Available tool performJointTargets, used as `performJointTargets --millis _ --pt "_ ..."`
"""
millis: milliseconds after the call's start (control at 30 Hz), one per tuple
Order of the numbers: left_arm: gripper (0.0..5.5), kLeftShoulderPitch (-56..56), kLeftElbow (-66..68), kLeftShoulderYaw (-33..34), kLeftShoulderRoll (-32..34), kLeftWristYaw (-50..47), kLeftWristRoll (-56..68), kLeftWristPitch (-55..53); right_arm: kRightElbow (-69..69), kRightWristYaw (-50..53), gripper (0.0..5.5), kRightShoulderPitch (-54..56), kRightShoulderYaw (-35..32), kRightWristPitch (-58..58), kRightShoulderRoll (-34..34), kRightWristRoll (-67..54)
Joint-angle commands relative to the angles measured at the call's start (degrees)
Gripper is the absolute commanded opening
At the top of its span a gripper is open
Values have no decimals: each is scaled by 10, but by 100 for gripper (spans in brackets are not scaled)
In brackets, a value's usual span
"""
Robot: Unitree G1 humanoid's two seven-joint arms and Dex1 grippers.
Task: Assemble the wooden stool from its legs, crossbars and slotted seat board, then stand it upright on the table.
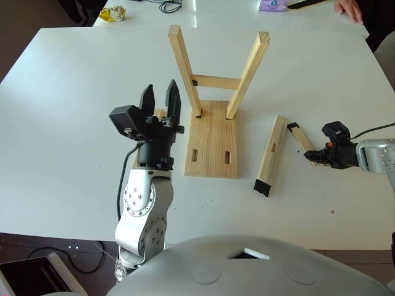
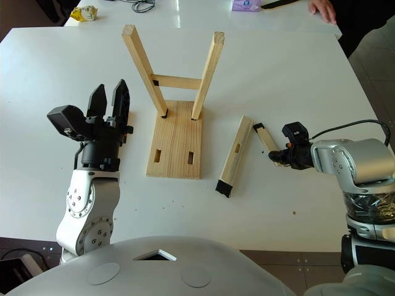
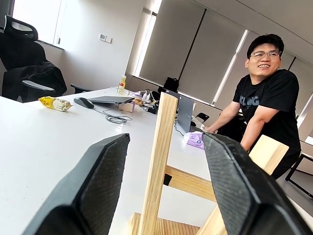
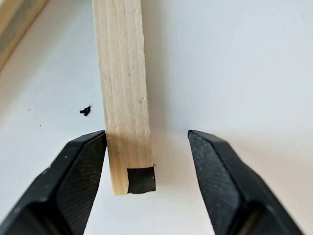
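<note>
Pale wood: the seat board lies flat mid-desk, with two legs standing in its far slots, joined by a crossbar. Toward the right edge lie a loose leg and a short crossbar. The right wrist view shows the right gripper with fingers apart around that bar's black-tipped end. The left gripper, spread, hovers on the board's left-edge side; between its fingers, its wrist view frames the standing legs.
</note>
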State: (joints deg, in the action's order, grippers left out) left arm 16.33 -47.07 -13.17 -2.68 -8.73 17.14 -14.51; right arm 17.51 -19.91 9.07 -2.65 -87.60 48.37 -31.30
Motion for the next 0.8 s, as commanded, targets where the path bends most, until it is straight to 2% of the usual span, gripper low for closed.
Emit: performJointTargets --millis 33,167,367,600,700,800 --pt "276 14 -2 0 -12 -5 -3 4 -8 -12 281 -28 20 -9 -2 5" --pt "276 21 -7 1 -12 -8 -5 4 -11 -15 229 -29 18 -20 -11 8" --pt "276 3 -11 23 -4 -3 8 -10 -47 -8 134 -75 -3 22 -50 29" --pt "276 -4 -5 34 -4 4 11 -13 -137 -22 130 -68 12 152 -73 70" --pt "276 -9 -2 45 0 9 17 -16 -229 -6 130 12 -23 248 -124 82" --pt "276 -30 4 66 14 26 36 -24 -259 47 130 163 -82 263 -201 60"
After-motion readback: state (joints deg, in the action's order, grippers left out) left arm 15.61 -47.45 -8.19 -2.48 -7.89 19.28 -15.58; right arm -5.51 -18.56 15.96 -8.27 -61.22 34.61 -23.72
